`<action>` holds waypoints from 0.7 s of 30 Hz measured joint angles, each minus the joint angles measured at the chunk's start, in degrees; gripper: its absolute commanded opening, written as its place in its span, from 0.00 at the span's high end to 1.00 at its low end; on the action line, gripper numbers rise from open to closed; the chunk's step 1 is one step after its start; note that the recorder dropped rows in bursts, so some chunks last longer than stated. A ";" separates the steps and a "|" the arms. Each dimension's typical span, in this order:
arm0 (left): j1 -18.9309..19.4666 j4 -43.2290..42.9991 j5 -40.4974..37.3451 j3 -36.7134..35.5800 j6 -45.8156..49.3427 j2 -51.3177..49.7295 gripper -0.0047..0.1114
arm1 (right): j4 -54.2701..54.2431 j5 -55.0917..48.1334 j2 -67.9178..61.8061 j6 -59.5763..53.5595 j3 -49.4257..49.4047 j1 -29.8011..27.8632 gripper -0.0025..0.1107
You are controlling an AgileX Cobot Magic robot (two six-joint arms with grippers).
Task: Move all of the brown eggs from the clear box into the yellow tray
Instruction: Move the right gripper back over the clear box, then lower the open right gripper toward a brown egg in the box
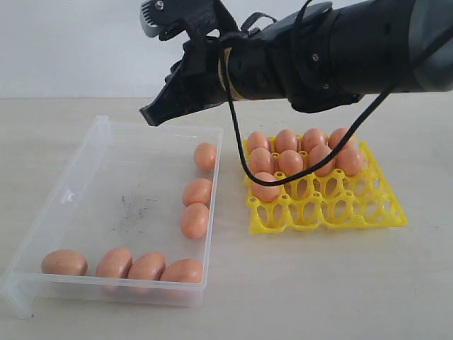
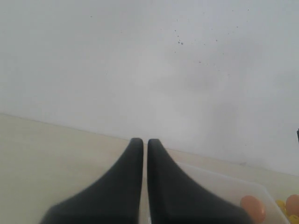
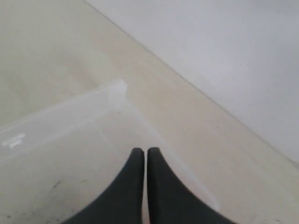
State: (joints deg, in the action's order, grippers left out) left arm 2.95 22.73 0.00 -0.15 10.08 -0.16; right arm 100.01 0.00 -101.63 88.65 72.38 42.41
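Several brown eggs (image 1: 195,220) lie in the clear box (image 1: 95,138): three along its right wall and a row along the near wall. More brown eggs fill the far cups of the yellow tray (image 1: 333,207), to the right of the box. My right gripper (image 1: 150,115) reaches across from the right and hangs above the far part of the box, shut with nothing in it. In the right wrist view the right gripper (image 3: 145,150) points over the box's far corner (image 3: 119,87). My left gripper (image 2: 141,140) is shut and empty, with one egg (image 2: 252,208) at the frame's edge.
The right arm and its black cable (image 1: 244,159) hang over the gap between the box and the tray. Dark specks (image 1: 134,209) mark the box floor. A pale wall (image 1: 71,42) stands behind the table.
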 measured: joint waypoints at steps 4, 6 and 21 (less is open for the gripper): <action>0.00 0.00 0.00 0.00 0.00 0.00 0.93 | 0.00 -6.29 0.00 -4.21 0.00 0.00 0.98; 0.00 0.00 0.00 0.00 0.00 0.00 0.93 | -1.28 -14.11 0.00 -10.09 0.00 0.35 0.98; 0.00 0.00 0.00 0.00 0.00 0.00 0.93 | -95.51 -51.85 -4.99 -100.67 18.02 2.65 0.98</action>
State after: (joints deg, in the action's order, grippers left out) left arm 2.95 22.73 0.00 -0.15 10.08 -0.16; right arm 4.50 -51.85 -106.62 -12.01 90.40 45.06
